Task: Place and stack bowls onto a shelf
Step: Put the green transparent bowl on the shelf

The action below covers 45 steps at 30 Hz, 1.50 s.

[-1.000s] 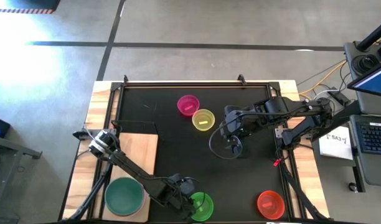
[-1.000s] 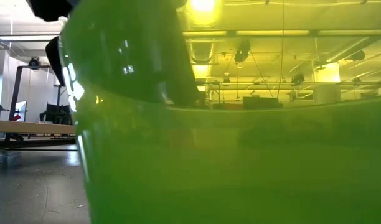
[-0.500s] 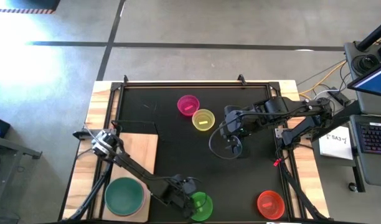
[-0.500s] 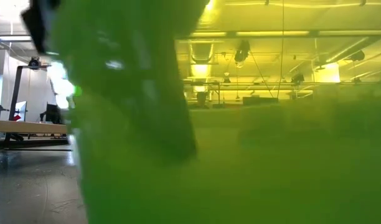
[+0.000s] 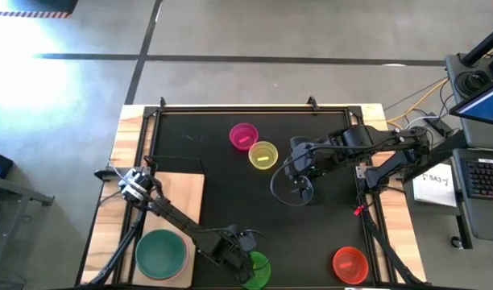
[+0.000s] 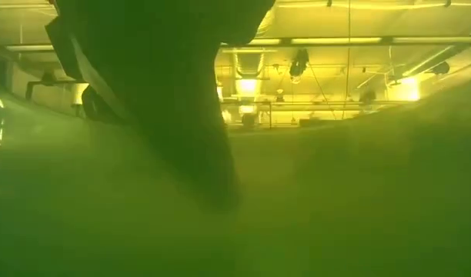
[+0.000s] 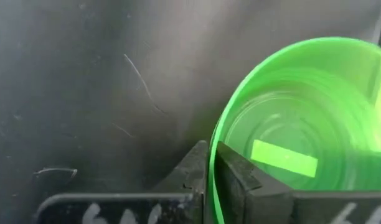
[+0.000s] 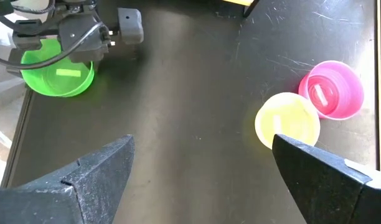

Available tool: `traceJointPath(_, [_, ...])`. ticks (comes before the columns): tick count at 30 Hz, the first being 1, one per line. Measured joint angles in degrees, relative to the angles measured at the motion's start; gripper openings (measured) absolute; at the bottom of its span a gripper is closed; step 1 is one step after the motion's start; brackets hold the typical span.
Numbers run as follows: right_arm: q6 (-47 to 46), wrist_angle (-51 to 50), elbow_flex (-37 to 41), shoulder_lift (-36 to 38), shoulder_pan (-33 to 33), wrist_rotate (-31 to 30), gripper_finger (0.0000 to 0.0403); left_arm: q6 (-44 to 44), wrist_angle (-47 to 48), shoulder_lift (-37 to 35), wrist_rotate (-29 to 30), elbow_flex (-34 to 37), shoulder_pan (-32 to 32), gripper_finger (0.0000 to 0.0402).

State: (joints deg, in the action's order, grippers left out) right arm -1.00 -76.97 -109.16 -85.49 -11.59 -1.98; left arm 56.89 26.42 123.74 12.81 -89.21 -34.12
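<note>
Bright green bowl (image 5: pixel 258 268) clamped by its rim in left gripper (image 7: pixel 210 180) jaws, now dragged nearer table's front edge; lift toward shelf (image 5: pixel 179 193) probably next. Right gripper (image 5: pixel 299 190) mid-table, jaws apart.

You're looking at the mat (image 5: pixel 230 181) w/ the shelf (image 5: pixel 182 193) lying at its left-front corner. One bowl (image 5: pixel 160 252) is sitting on the front part of the shelf; another bowl (image 5: pixel 257 268) is sitting right of it at the front edge, third bowl (image 5: pixel 350 263) front-right. Two touching bowls (image 5: pixel 253 145) are sitting rear-centre.
</note>
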Motion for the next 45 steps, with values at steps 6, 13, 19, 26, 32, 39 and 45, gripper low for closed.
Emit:
traceJointPath(6, [0.09, 0.00, 0.00, 0.00, 0.01, 0.00, 0.0370, -0.99, 5.29, -0.82, -0.22, -1.80, 0.01, 0.0001])
traceJointPath(13, [-0.01, 0.02, 0.00, 0.00, -0.01, 0.01, 0.0370, -2.94, 19.27, -4.13, 3.40, -6.43, -0.01, 0.0000])
traceJointPath(19, [-0.03, 0.08, 0.00, 0.00, 0.00, 0.01, 0.0370, -1.95, 34.42, -9.02, 9.22, -9.44, -0.01, 0.0000])
traceJointPath(26, [0.08, 0.20, 0.00, 0.00, 0.00, 0.02, 0.0370, 4.04, 45.79, -18.58, 11.30, -5.43, -0.01, 0.0000])
traceJointPath(32, [0.09, 1.22, 0.00, 0.00, -0.01, 0.02, 0.0370, 13.54, 49.40, -29.61, 11.25, 6.05, -0.08, 0.0000])
traceJointPath(39, [-0.03, 1.28, 0.00, 0.00, 0.00, 0.03, 0.0370, 28.87, 48.62, -44.21, 7.23, 24.89, -0.38, 0.0000])
traceJointPath(45, [-0.04, 1.46, 0.00, 0.00, 0.02, 0.04, 0.0370, 35.43, 47.71, -52.46, 3.05, 33.58, -0.45, 0.0000])
